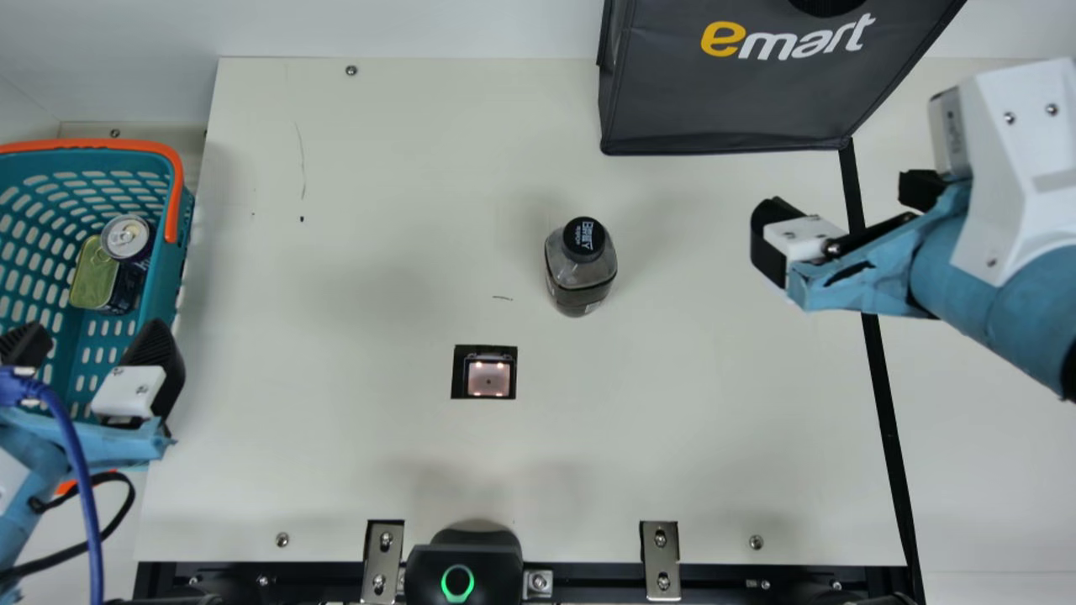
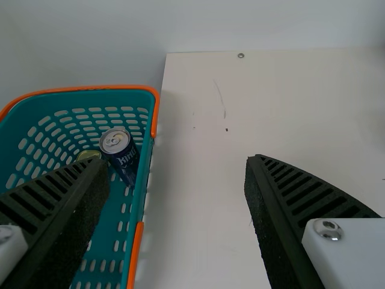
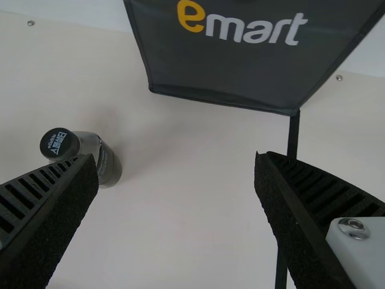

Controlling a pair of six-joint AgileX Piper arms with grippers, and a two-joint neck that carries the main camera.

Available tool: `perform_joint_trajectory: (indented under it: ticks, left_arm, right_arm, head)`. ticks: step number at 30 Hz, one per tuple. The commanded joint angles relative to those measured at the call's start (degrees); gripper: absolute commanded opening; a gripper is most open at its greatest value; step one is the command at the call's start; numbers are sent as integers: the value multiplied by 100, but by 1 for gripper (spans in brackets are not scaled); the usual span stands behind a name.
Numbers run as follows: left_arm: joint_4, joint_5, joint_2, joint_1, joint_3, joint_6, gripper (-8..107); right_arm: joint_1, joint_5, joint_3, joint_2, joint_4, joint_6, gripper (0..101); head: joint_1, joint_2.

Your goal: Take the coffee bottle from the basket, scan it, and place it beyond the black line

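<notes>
your left fingers (image 1: pixel 161 363) and right fingers (image 1: pixel 767 244) are spread open; the bottle (image 1: pixel 580 270) and bag (image 1: pixel 672 101) carry pale writing; the main view shows you the scanner (image 1: pixel 488 378).

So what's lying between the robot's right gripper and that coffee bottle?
The main view shows just a bare stretch of the cream table between the right gripper and the coffee bottle.
</notes>
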Motion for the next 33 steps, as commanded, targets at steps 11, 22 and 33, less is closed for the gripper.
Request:
perform_joint_trajectory:
  ticks: [11,22,33]
  left_arm:
    - [0,0,0,0,0,0,90]
    - [0,0,0,0,0,0,90]
    - [0,0,0,0,0,0,90]
  right_arm:
    - [356,-189,-11,568,-6,-37,91]
    - [879,-318,-68,984,-143,303,91]
    - [1512,-448,-72,1267,-331,721,91]
  head:
    - [-157,9]
    - [-157,9]
    - [-157,9]
